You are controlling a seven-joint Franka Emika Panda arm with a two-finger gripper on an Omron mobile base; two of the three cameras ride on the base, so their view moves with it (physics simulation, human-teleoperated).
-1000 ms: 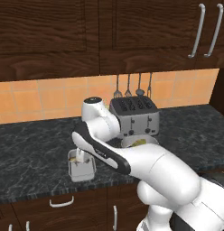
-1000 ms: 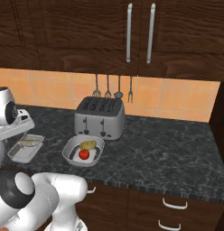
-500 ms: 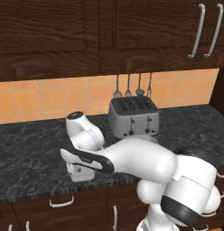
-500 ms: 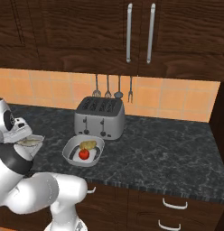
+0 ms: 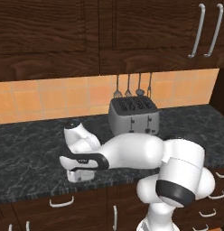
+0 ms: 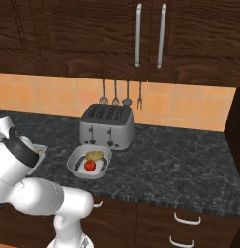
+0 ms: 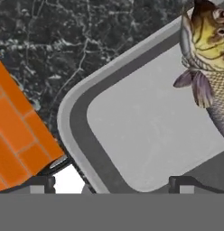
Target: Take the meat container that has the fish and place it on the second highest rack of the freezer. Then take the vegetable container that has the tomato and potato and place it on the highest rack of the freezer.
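Fingers (image 7: 49, 182) stand fully apart and hold nothing, their tips straddling the near rim of the fish tray (image 7: 145, 131), which sits at the front edge of the counter (image 5: 32, 149) under the bent arm (image 5: 132, 151), well left of the toaster (image 6: 106, 127) and the vegetable bowl (image 6: 73, 164). For a sound grasp, the gripper (image 7: 114, 182) should probably descend until one finger is inside the wall and one outside, clear of the fish (image 7: 208, 58), then close squarely on the rim.

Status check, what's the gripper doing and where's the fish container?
Gripper open, low over the fish container. Container on counter, not gripped. Fish inside. Nothing in the way.
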